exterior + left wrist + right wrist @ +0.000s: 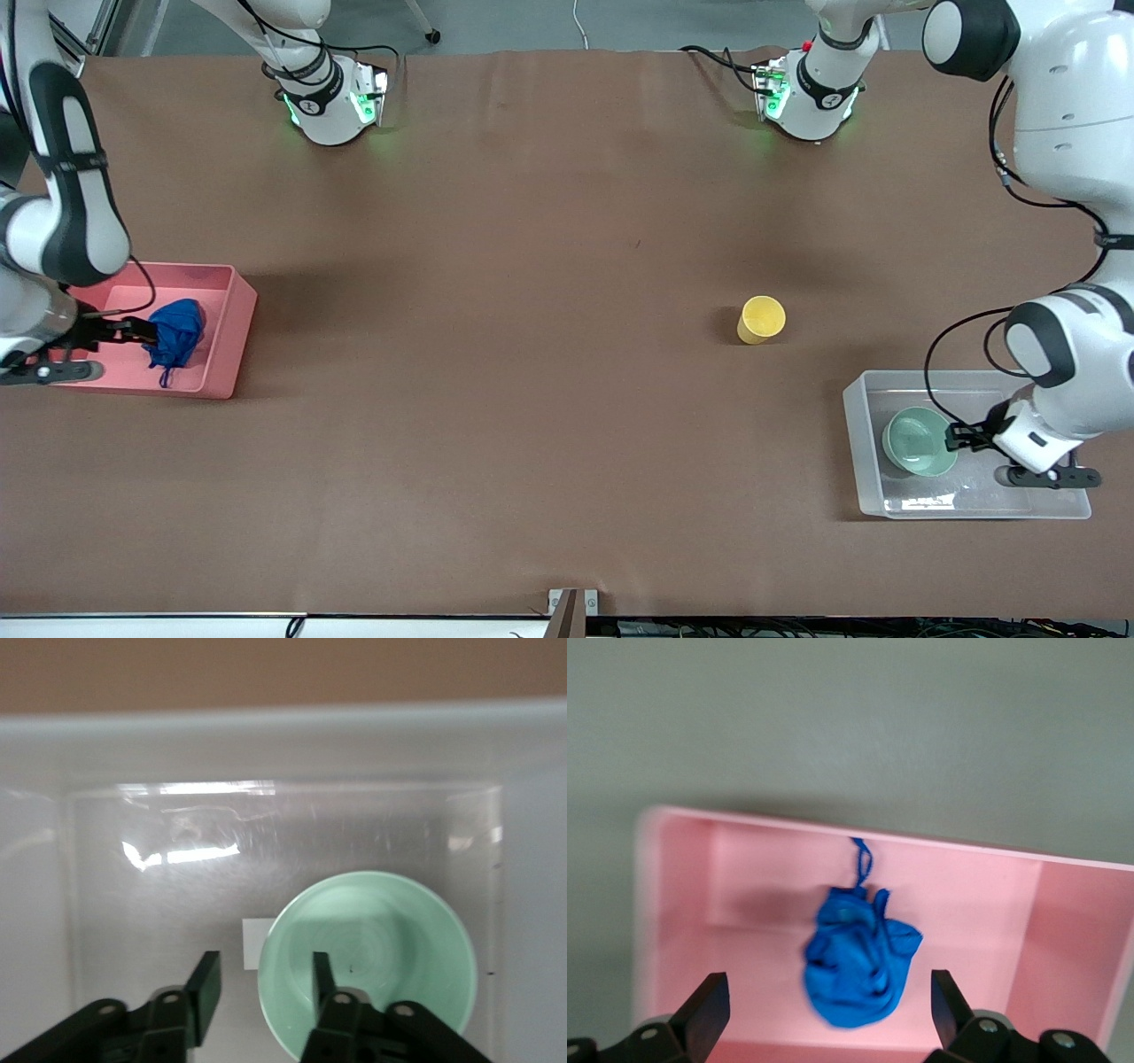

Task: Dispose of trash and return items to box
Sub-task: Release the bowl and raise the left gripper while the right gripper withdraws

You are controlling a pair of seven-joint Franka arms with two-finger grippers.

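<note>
Right gripper (pixel 146 332) is positioned over the opaque pink rectangular bin (pixel 232 337) at the right arm's end of the table. Its fingers (pixel 709 1010) are spread wide with nothing between them. The bright blue cloth wad (pixel 175 333) is seen in the bin, directly under the gap between the fingers and touched by neither in the right wrist view. The wad (pixel 859 958) is slightly elongated. A thin blue string (pixel 860 864) trails from one end of it, away from the gripper in the wrist view and toward the front camera in the front view. Whether the wad is resting on the bin floor cannot be told.

Left gripper (pixel 957 436) is positioned inside the clear rectangular plastic box (pixel 864 461) at the left arm's end of the table. The shallow mint-green bowl (pixel 920 440) is upright in the box, mouth up. The gripper's fingers (pixel 322 974) straddle the bowl's rim, one inside the bowl (pixel 390 948), one outside it to the left of the white sticker (pixel 255 943) on the box bottom. The jaws are parted. Whether either finger is touching the rim cannot be told.

The small yellow plastic cup (pixel 761 320) is standing upright on the brown table (pixel 532 354), mouth up, outside the box, well apart from both grippers and nearer the left one.
</note>
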